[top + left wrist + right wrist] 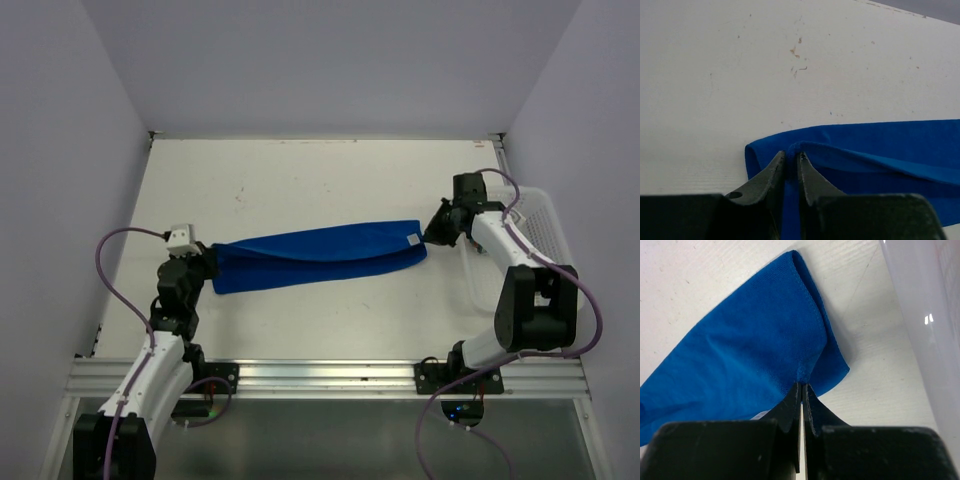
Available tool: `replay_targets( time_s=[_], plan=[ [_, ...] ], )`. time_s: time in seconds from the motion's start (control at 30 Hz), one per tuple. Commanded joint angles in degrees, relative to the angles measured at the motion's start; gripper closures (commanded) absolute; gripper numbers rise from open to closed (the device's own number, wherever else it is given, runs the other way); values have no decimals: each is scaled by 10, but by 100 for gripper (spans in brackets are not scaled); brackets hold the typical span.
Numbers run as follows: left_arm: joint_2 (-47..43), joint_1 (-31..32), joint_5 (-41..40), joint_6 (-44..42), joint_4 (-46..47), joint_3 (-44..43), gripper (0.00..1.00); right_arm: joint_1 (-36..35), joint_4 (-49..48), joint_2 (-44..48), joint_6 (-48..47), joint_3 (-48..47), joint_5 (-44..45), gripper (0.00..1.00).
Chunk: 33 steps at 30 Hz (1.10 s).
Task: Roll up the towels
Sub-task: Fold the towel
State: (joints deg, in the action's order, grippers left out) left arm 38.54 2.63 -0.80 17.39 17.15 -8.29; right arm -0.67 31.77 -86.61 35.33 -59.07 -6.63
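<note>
blue towel point(320, 258) lay as a long strip between left and right edges of the surface point(300, 180), left claw point(207, 264) and right claw point(432, 236) each clamped on an end, probably keeping it taut for rolling.

The plain bright blue cloth towel point(880, 145) is cut off at the left wrist view's right edge; the white plastic mesh basket point(552, 230) is partly hidden by the right arm point(525, 300).

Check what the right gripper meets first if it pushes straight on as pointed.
The blue towel: the right gripper is shut on its end, so it would bunch that cloth. Beyond looks like bare table, depth unclear.
</note>
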Motion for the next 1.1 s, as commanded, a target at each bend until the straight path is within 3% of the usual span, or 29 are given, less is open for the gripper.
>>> replay_targets(
  time_s=[0.0,0.27,0.3,0.4,0.47,0.8,0.97,1.07],
  plan=[
    [-3,0,4,0,-3,-11,80,4,-9,16,-4,11,-21,100],
    [-48,2,-29,27,-20,-1,72,3,-21,11,-11,39,-27,99],
    [-52,2,-29,28,-22,-1,62,4,-19,10,-12,41,-24,99],
    [-68,2,-37,38,-39,-10,57,4,-19,10,-13,45,-22,93],
    [-74,2,-37,40,-49,-15,56,5,-18,10,-11,45,-23,86],
    [-21,2,-18,36,-51,-87,57,4,17,30,-25,26,6,73],
    [14,2,5,49,-58,-139,55,4,28,42,-40,19,41,71],
    [36,2,44,50,-61,-181,49,4,26,42,-50,14,52,71]
  ],
)
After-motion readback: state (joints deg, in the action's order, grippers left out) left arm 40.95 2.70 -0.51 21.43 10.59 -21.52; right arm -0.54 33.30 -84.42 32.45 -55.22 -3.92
